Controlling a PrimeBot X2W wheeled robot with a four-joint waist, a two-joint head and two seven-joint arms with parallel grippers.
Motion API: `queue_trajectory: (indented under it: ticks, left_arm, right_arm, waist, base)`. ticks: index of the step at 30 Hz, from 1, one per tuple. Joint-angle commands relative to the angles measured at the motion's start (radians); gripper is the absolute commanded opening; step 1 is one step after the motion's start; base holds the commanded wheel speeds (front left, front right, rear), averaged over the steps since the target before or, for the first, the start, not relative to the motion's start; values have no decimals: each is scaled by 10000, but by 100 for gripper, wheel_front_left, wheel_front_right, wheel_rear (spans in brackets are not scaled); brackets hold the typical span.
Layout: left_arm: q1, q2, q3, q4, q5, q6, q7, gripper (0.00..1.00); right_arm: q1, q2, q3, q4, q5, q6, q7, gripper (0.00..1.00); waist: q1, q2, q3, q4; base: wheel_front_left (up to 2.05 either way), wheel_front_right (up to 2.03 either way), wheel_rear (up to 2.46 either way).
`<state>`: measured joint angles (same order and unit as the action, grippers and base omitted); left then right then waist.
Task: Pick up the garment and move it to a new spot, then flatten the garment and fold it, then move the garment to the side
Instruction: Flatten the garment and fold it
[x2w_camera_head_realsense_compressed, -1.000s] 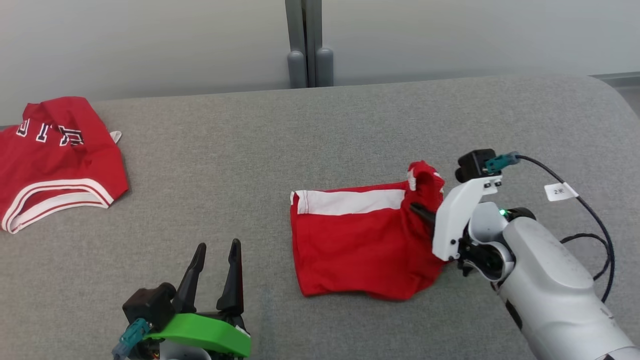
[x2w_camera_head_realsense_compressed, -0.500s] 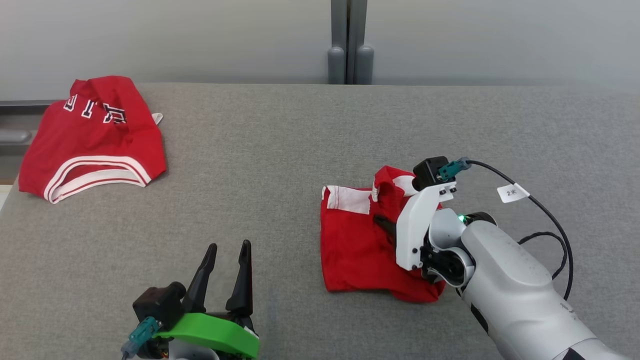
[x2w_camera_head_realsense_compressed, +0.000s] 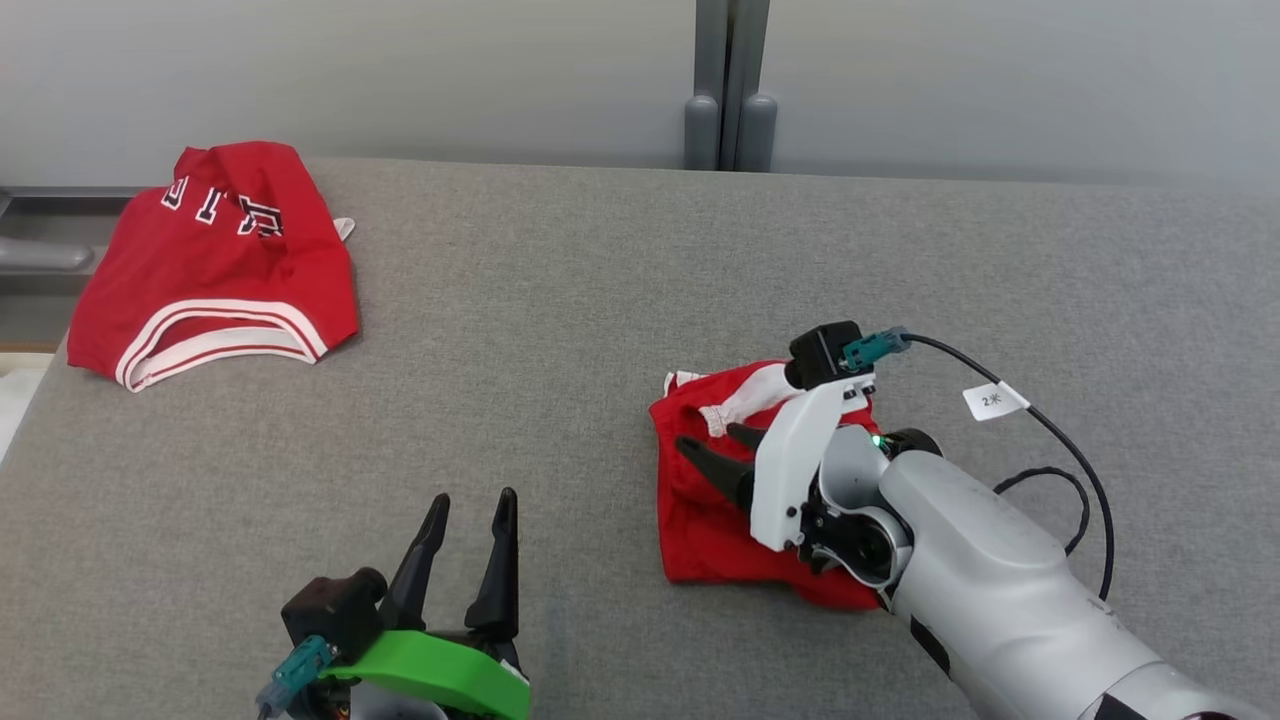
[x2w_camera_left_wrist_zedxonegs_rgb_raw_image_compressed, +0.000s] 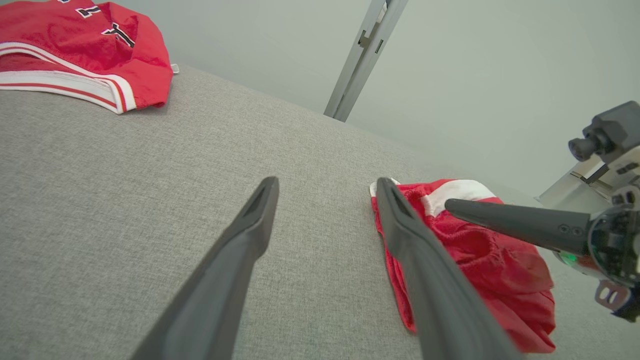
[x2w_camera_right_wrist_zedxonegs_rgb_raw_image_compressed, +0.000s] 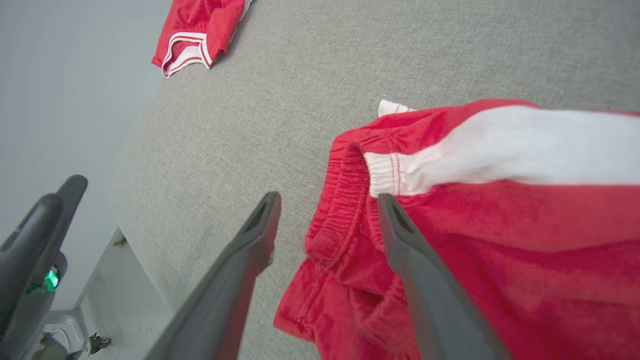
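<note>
Right gripper is spread and holds nothing; its fingers point to the robot's left across the folded red shorts. The shorts lie right of centre on the grey table, directly under it, elastic hem between the jaws in the right wrist view. Left gripper is spread, idle, well apart. Right arm is nearer and probably takes the next grasp.

A white cable tag reads "2米"; lettering on the red jersey is unreadable.
</note>
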<state>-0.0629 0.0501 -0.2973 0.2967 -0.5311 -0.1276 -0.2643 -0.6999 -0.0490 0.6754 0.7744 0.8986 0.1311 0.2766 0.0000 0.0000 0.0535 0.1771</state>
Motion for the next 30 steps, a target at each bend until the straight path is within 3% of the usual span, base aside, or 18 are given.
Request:
queue_trajectory:
  ticks: [1, 9, 18, 25, 30]
  left_arm:
    - [-59, 10, -5, 8, -14, -51, 0, 100]
    - [-136, 10, 67, -106, 184, -52, 0, 100]
    - [-318, 12, 362, 81, 619, -32, 0, 100]
    - [-4, 17, 943, 181, 1074, 53, 0, 100]
    - [317, 18, 1391, 52, 1265, 132, 0, 100]
  right_arm:
    - [-185, -31, 128, -26, 22, -7, -253, 100]
    - [-577, -122, 570, 319, -856, -7, -2039, 100]
    - [-517, -461, 100, 1128, -2313, -7, -4595, 100]
    - [182, -558, -1375, 1271, -3550, -7, -5410, 100]
    - [1548, -552, -3409, -360, -5321, -7, -5420, 100]
  waist:
    - [0, 0, -27, -88]
    - [0, 0, -217, -609]
    - [0, 0, -555, -1545]
    - [0, 0, -738, -2177]
    - [0, 0, -843, -2415]
  base:
    - [0, 0, 0]
    - [0, 0, 0]
    - [0, 0, 0]
    - [0, 0, 0]
    - [0, 0, 0]
